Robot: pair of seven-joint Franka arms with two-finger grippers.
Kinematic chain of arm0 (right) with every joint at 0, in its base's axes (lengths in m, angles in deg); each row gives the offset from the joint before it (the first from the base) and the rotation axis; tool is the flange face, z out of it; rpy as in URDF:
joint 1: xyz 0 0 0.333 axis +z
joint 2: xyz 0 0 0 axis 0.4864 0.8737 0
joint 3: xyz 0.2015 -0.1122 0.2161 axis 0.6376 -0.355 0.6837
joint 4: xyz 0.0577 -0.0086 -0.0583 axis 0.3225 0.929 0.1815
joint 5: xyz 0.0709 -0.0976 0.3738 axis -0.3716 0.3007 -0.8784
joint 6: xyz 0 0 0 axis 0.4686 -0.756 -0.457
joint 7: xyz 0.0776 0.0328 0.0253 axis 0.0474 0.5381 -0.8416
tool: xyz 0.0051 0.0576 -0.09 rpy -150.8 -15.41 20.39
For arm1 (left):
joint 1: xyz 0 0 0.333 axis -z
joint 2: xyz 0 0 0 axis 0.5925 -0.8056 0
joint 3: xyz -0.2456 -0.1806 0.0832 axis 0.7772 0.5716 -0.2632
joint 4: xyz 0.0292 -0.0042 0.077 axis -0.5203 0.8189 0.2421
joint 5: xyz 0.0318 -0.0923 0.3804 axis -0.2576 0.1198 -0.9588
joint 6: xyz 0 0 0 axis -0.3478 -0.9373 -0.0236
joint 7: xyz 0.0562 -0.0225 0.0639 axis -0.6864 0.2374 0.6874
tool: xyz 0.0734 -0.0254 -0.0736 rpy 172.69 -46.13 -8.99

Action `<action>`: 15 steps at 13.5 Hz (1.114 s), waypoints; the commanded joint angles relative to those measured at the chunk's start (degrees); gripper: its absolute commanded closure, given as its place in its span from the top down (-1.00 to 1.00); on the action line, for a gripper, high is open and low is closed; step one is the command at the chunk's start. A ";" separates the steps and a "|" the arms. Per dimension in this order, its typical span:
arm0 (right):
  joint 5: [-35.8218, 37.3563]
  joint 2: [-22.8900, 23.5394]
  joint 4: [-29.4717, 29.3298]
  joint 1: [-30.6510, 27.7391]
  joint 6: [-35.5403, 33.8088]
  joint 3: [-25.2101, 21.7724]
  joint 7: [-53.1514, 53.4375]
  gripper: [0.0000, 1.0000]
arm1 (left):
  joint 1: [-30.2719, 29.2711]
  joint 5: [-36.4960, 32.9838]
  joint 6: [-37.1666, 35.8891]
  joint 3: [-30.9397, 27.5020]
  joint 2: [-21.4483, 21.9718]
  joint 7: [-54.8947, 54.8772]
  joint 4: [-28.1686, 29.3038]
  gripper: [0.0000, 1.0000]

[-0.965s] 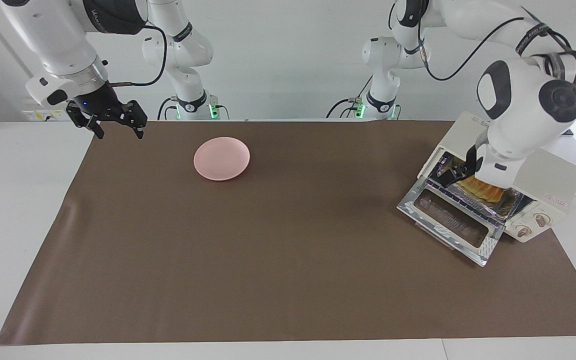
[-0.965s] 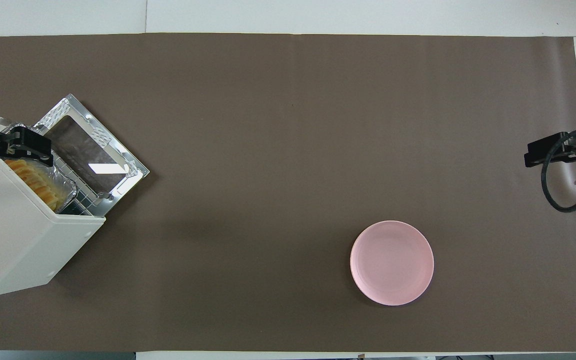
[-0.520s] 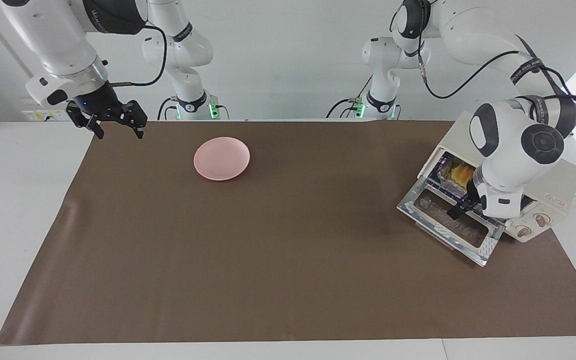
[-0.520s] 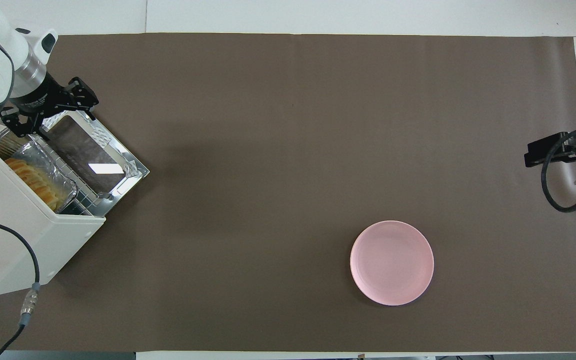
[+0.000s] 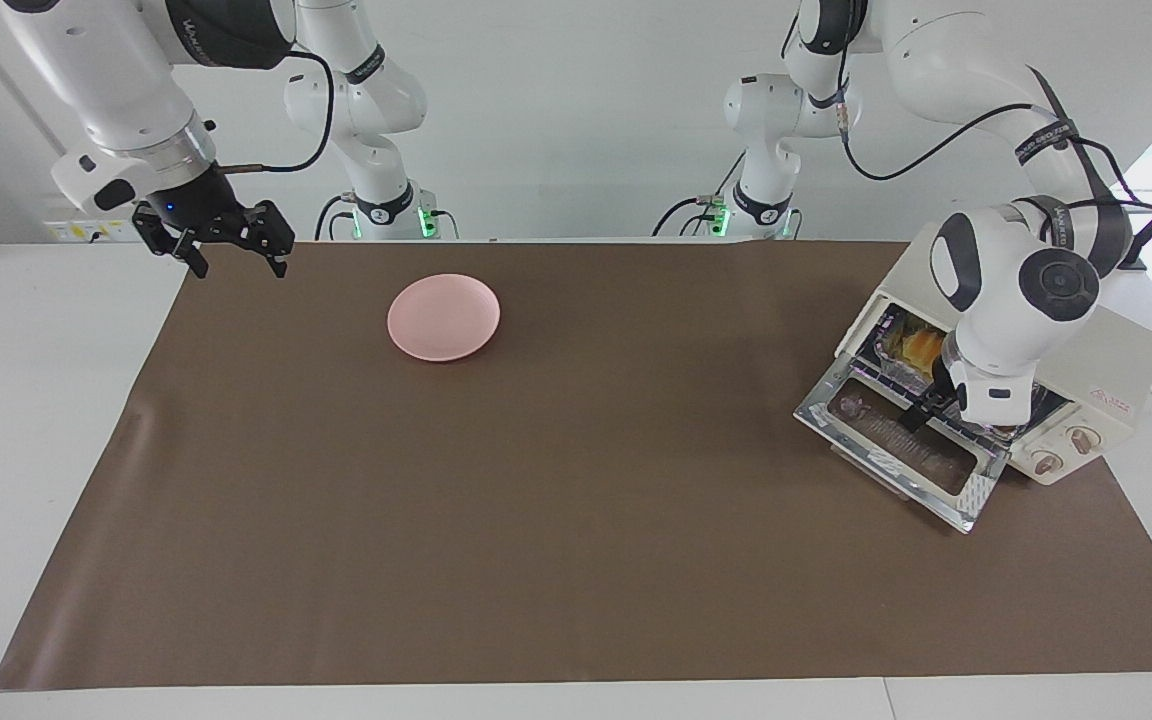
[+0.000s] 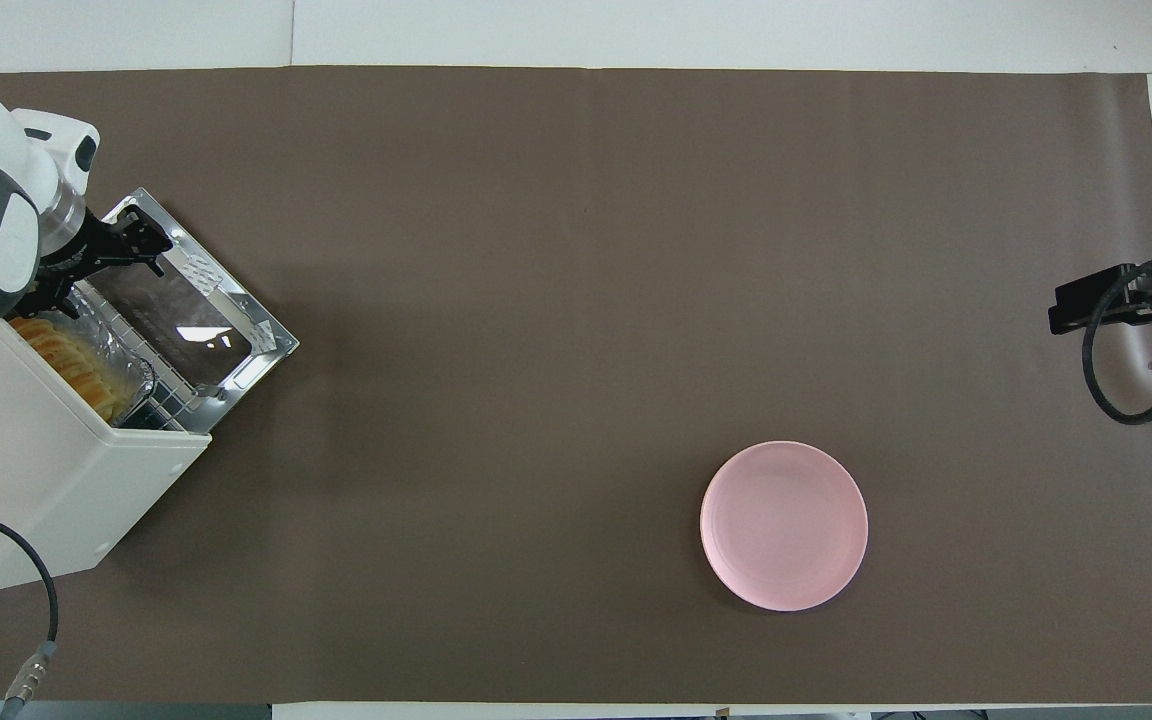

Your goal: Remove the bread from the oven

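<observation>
Bright, even light — soft shadows, glare on the oven door (image 6: 198,330).

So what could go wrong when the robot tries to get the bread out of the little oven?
1. The bread sits in a crinkly foil tray inside the oven, so the left gripper, now over the open door, might catch foil instead.
2. The opening is tight; the wrist could bump the oven and shove it.
3. The pink plate is toward the right arm's end, so it could drop on a long carry.

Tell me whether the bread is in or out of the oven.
In: the bread lies in its foil tray inside the oven, door down.
</observation>
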 commanded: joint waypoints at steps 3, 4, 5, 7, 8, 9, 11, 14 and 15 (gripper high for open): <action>0.49 -0.29 0.22 -1.07 -0.54 0.76 -1.38 1.00 | -0.70 -1.57 3.95 0.21 3.69 0.94 6.38 1.00; 0.49 -0.29 0.22 -1.07 -0.54 0.84 -1.38 1.00 | -0.70 -1.57 5.53 0.21 4.13 0.94 7.96 1.00; 0.49 -0.29 0.22 -1.07 -0.54 0.76 -1.38 1.00 | -0.62 -1.57 6.16 0.21 4.39 1.02 8.49 0.96; 0.49 -0.29 0.22 -1.07 -0.54 0.84 -1.38 1.00 | -0.97 -1.57 6.69 0.21 4.57 0.94 9.20 0.86; 0.49 -0.29 0.22 -1.07 -0.54 0.76 -1.38 1.00 | -1.40 -1.57 7.47 0.21 5.01 1.02 10.16 0.86; 0.49 -0.29 0.22 -1.07 -0.54 0.76 -1.38 1.00 | -1.41 -1.57 8.44 0.21 5.27 1.03 11.04 0.86; 0.49 -0.29 0.22 -1.07 -0.54 0.84 -1.38 1.00 | -1.41 -1.57 8.80 0.21 5.36 0.94 11.31 0.71; 0.49 -0.29 0.22 -1.07 -0.54 0.84 -1.38 1.00 | -1.41 -1.57 9.32 0.21 6.06 0.94 12.80 0.26; 0.40 -0.29 0.22 -1.07 -0.54 0.84 -1.38 1.00 | -1.41 -1.75 9.24 0.21 6.06 0.94 12.81 -0.33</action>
